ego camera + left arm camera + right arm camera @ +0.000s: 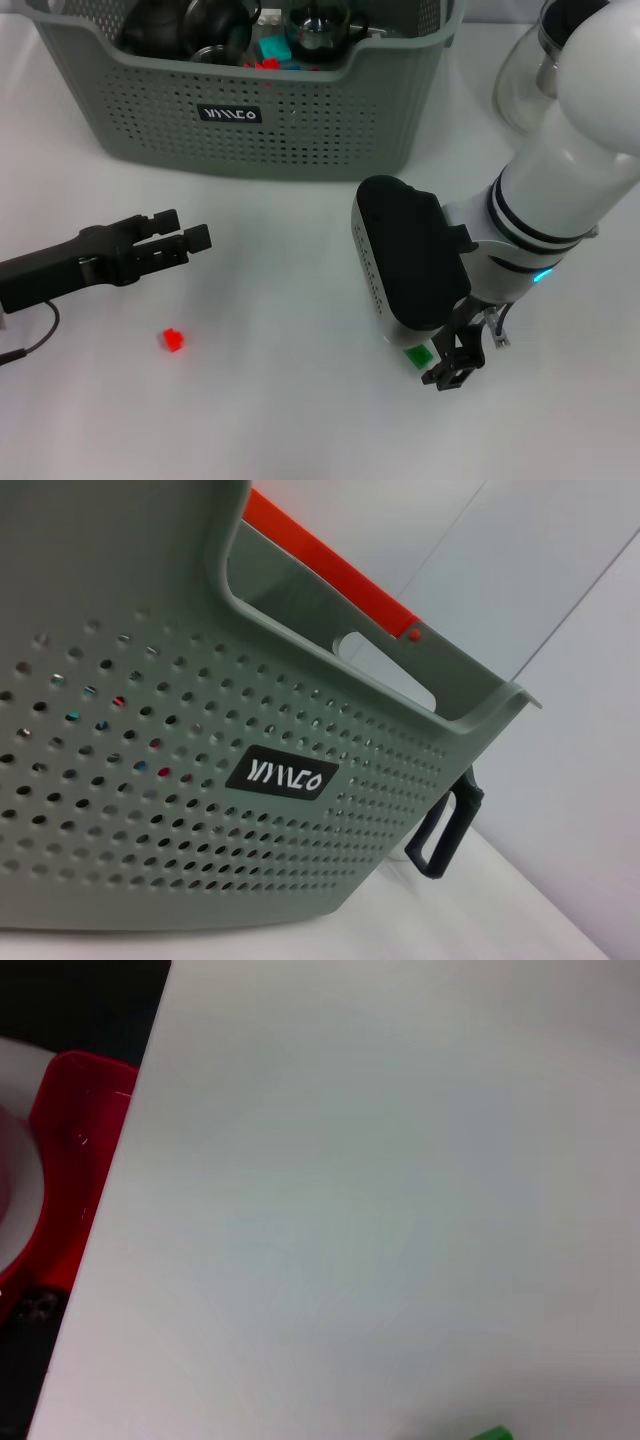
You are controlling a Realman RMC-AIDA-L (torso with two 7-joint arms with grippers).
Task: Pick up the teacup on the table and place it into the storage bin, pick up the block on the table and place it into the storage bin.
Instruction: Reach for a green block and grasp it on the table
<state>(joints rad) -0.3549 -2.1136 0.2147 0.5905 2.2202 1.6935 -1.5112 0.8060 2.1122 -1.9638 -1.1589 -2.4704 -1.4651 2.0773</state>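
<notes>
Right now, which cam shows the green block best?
Head view: the green block lies on the table beside the right hand, partly hidden by the wrist. Right wrist view catches only a green sliver at the frame edge. Left wrist view shows none of it.

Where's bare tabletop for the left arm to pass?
Free: the stretch between the storage bin front wall and the left gripper, and between the red block and the right gripper. Crowded: inside the bin and around the green block.
</notes>
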